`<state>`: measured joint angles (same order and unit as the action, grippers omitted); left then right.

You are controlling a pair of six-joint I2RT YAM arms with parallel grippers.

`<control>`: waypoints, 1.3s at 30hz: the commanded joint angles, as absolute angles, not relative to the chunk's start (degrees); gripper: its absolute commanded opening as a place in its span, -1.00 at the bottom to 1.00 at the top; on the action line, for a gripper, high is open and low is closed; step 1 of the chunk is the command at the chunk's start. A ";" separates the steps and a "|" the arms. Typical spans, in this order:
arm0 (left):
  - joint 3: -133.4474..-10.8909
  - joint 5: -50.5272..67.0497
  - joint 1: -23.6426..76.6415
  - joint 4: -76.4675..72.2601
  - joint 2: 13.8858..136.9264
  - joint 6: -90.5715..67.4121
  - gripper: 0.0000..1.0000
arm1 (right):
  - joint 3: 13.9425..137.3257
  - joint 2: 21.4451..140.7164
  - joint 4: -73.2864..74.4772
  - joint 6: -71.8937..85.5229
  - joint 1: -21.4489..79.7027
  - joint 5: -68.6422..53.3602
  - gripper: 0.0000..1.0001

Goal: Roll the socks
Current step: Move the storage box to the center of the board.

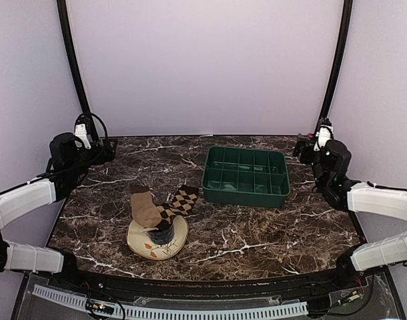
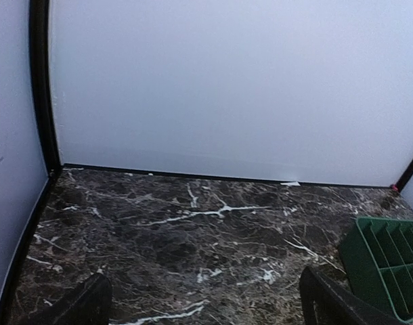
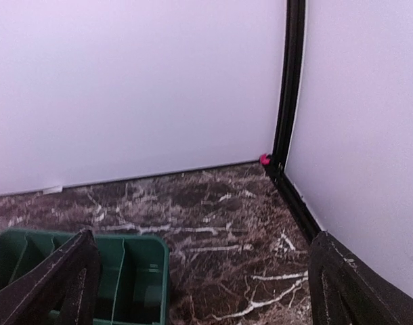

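The socks (image 1: 161,209) lay in a heap to the left of the green tray (image 1: 243,193), a bit nearer the arms. They hung over a dark cup (image 1: 162,235) on a cream dish (image 1: 145,247). The left end effector (image 2: 206,305) was wide open and held nothing, far left of the tray. The right end effector (image 3: 206,284) was wide open and empty too, just right of the tray.
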<state>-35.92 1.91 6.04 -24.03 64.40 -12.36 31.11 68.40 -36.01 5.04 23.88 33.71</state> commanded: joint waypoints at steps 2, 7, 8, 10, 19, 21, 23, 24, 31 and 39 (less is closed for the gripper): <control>-39.23 3.37 11.40 -18.05 63.27 -11.93 0.98 | 31.17 64.76 -52.87 -0.52 23.44 34.44 0.99; -44.49 1.51 16.51 -9.65 64.20 -10.75 0.98 | 35.71 65.23 -43.89 1.43 23.36 21.27 0.66; -45.88 0.98 17.40 -6.93 64.81 -10.95 0.98 | 37.04 65.59 -40.06 2.80 23.83 21.96 0.64; -48.71 -0.81 18.95 -1.34 66.40 -12.38 0.97 | 38.88 66.46 -33.16 5.64 24.81 25.39 0.56; -55.62 0.13 20.92 19.15 73.08 -22.50 0.76 | 45.94 71.89 -3.91 22.31 26.98 33.32 0.45; -55.34 0.69 21.16 21.32 72.96 -23.45 0.75 | 46.86 73.34 -0.40 24.87 26.98 33.25 0.44; -54.69 1.31 21.12 22.85 72.22 -24.18 0.75 | 47.72 75.12 2.70 26.84 26.98 31.82 0.44; -54.41 1.76 21.23 23.41 71.90 -24.48 0.74 | 48.25 76.22 4.31 27.92 26.98 31.04 0.43; -53.86 3.40 21.22 25.49 70.86 -25.30 0.74 | 50.07 81.96 11.63 33.38 26.98 27.13 0.37; -53.92 4.97 21.27 25.58 70.54 -25.40 0.72 | 49.97 85.37 14.55 36.25 26.98 24.91 0.25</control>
<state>-54.24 3.57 20.91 24.12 72.23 -24.73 48.75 84.16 12.64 33.69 26.63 25.89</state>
